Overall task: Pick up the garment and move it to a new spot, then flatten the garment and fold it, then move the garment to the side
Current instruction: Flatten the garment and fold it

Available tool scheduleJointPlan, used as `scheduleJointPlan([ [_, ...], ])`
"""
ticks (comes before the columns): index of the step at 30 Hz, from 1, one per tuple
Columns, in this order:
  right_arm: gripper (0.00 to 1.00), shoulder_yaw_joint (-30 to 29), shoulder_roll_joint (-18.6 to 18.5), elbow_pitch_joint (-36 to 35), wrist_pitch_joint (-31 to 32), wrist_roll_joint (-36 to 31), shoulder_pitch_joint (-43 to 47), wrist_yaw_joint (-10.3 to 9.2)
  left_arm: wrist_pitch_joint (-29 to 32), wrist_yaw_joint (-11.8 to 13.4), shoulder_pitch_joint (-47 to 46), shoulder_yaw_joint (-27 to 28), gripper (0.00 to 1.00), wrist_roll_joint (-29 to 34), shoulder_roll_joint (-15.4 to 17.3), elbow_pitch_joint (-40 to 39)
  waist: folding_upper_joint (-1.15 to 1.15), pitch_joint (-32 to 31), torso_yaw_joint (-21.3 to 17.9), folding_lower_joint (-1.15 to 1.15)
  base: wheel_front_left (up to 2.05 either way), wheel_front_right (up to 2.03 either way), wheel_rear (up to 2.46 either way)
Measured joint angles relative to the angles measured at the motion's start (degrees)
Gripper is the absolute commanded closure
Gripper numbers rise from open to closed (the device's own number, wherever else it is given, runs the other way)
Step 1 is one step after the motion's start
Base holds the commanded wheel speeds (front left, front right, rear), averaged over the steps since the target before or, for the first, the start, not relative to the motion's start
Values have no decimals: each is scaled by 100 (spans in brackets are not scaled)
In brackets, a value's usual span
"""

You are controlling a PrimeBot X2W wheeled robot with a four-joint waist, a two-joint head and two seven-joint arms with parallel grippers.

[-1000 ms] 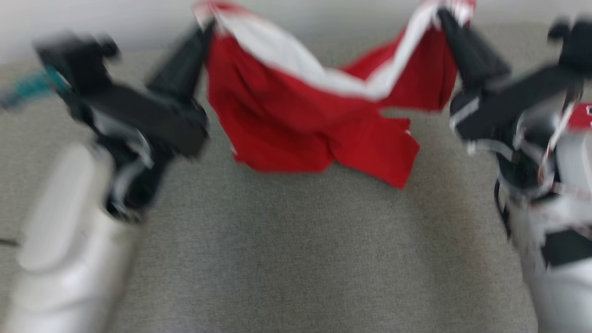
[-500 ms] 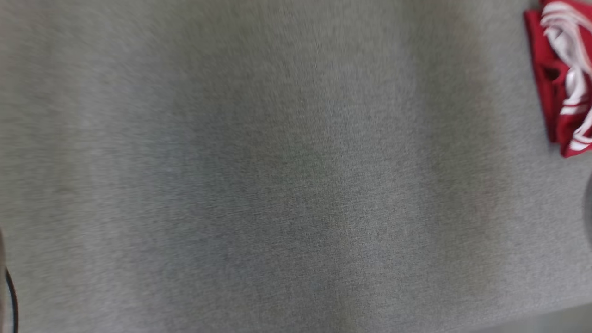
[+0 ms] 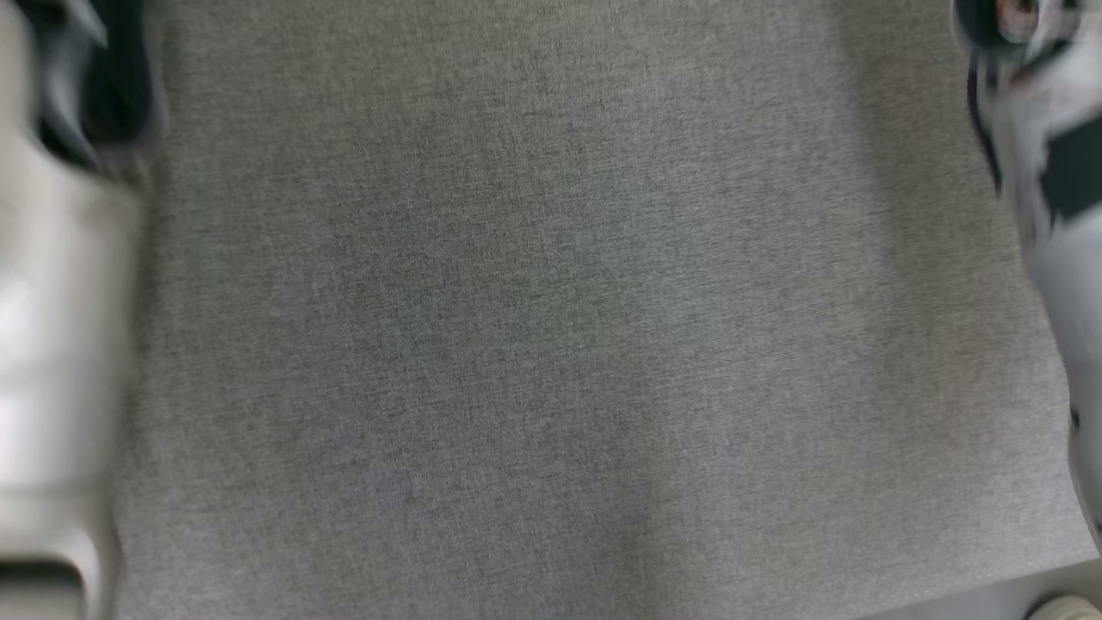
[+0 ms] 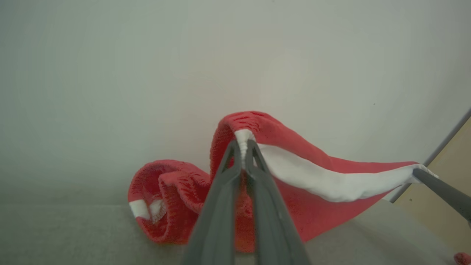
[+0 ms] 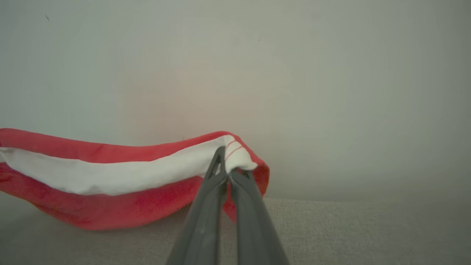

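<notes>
- Grey fabric-topped counter up front, plain pale wall behind it, nothing fancy.
- Far left over the counter: the left forearm, pale and pretty blurry in the head view.
- Left jaws: pressed together, pinching one end of the garment right on its white band.
- The garment is red and hangs above the counter on the wall side, strung between both jaws like a hammock. A bunched red bit droops toward the counter and looks like it reaches it, but I can't swear to that.
- Right jaws: also clamped tight, pinching the other end of that white band.
- Far right over the counter: the right forearm, blurry too.
- Progress, my guess: the pickup is done and this looks like the carry to a new spot. Laying it flat, folding it and shifting it aside are all left.
- Count: one garment, one counter, two forearms, two sets of jaws. There's also a tiny red scrap low at the counter's right end, too small to tell what it is.
</notes>
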Motion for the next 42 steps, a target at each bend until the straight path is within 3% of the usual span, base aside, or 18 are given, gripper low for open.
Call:
scheduleJointPlan([
  [8, 100, 604, -864, -1239, 804, 709, 1937, 0, -23, -45, 1816, -719, 100, -599, 258, -397, -2, -527, 59, -3, 0, 0, 0],
  [14, 100, 257, -1240, -2544, 1757, 935, 3823, 0, -73, -49, 3167, -910, 100, -999, 458, -738, -3, -1168, 125, -4, 0, 0, 0],
  [20, 100, -135, -1488, -3889, 3301, 689, 5848, 0, 38, -47, 4566, -1337, 100, -1322, 713, -1148, -3, -1871, 161, -4, 0, 0, 0],
  [23, 100, -700, -1359, -4486, 4063, 97, 6958, 0, 140, 94, 5388, -1547, 100, -1357, 764, -1350, -3, -2313, 176, -4, 0, 0, 0],
  [32, 100, -1009, -577, -5058, 5531, -308, 8718, 0, 591, 371, 6683, -1901, 100, -1604, 910, -1619, -3, -3112, 245, -3, 0, 0, 0],
  [37, 100, -1306, -541, -5477, 6379, -298, 9266, 0, 805, 505, 7070, -1962, 100, -1712, 1095, -1993, -2, -3359, 398, -3, 0, 0, 0],
  [42, 100, -1603, -587, -5804, 6407, -417, 9073, 0, 866, 589, 7109, -1913, 100, -1772, 1135, -2394, -2, -3441, 639, -2, 0, 0, 0],
])
